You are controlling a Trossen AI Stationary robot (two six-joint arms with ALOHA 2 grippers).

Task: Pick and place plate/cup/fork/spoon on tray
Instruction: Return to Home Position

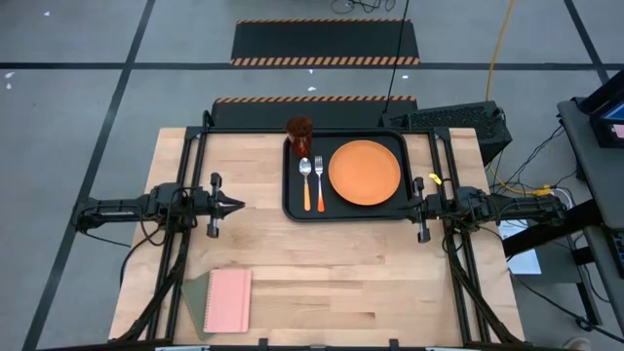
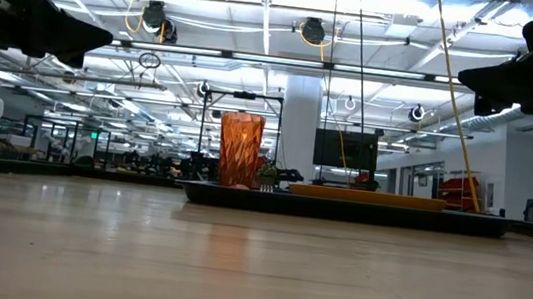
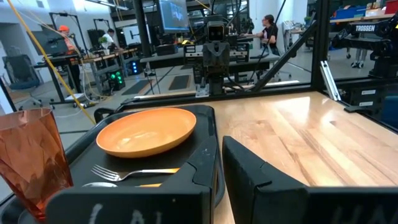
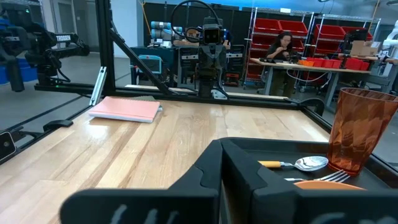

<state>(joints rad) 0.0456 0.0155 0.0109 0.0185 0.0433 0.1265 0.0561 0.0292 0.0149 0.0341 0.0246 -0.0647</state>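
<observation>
The black tray (image 1: 292, 211) lies at the table's far middle. On it rest the round orange plate (image 1: 365, 172), the amber cup (image 1: 299, 132) upright in its far left corner, and the spoon (image 1: 305, 181) and fork (image 1: 320, 181) side by side left of the plate. My left gripper (image 1: 239, 206) hangs level and shut above the table, left of the tray, pointing at it. My right gripper (image 1: 409, 203) hangs level and shut at the tray's right rim. Neither holds anything. The left wrist view shows the plate (image 3: 146, 130), fork (image 3: 127, 173) and cup (image 3: 31, 158).
A pink notebook (image 1: 228, 300) lies on a greenish sheet near the table's front left corner, also visible as the notebook (image 4: 124, 109) in the right wrist view. Bare wood spreads between the tray and the near edge. Black frame rails run along both table sides.
</observation>
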